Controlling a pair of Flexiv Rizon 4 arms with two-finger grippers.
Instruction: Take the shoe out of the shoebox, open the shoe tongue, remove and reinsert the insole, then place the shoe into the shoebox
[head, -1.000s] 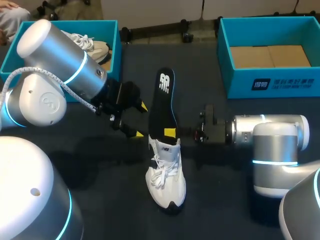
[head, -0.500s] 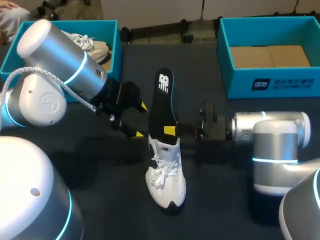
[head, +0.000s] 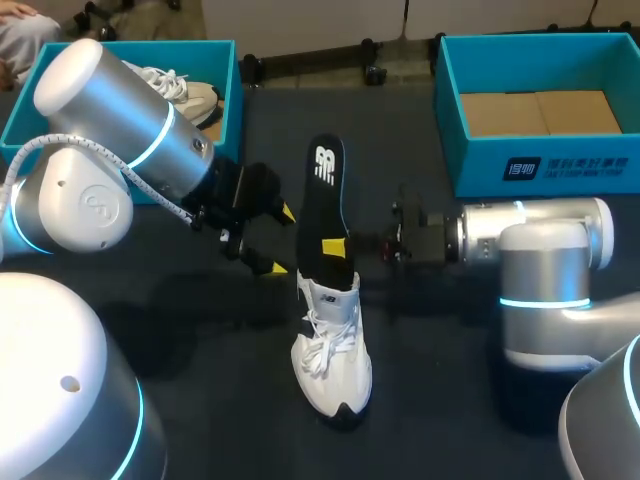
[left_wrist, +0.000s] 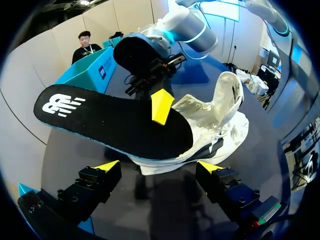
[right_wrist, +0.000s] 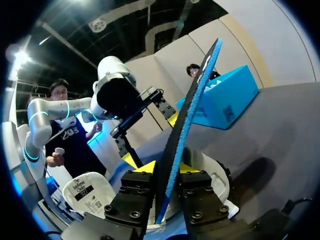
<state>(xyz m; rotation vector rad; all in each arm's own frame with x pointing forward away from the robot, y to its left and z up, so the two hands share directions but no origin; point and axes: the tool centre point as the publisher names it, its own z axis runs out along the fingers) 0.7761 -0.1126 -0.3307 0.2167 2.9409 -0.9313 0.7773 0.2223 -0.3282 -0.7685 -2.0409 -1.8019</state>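
Black foam insole (head: 325, 195) with blue edge is clamped between the fingers of the right pincer (right_wrist: 167, 167). One end is lodged in the white lace-up sneaker (head: 335, 350), which is stood mid dark table (head: 450, 330). The left pincer (head: 281, 240) is held apart just beside the sneaker, not touching it.

The silver, round-jointed left arm (head: 110, 130) came in from the left side, its black wrist angled down and inward. The left gripper (head: 281, 240) hung with its two yellow-tipped fingers spread wide apart, nothing touching either. The silver right arm (head: 530, 250) lay level from the right side, its black wrist pointing inward. The right gripper (head: 337, 250) pressed both yellow tips against opposite faces of a black insole (head: 325, 190), gripping it.
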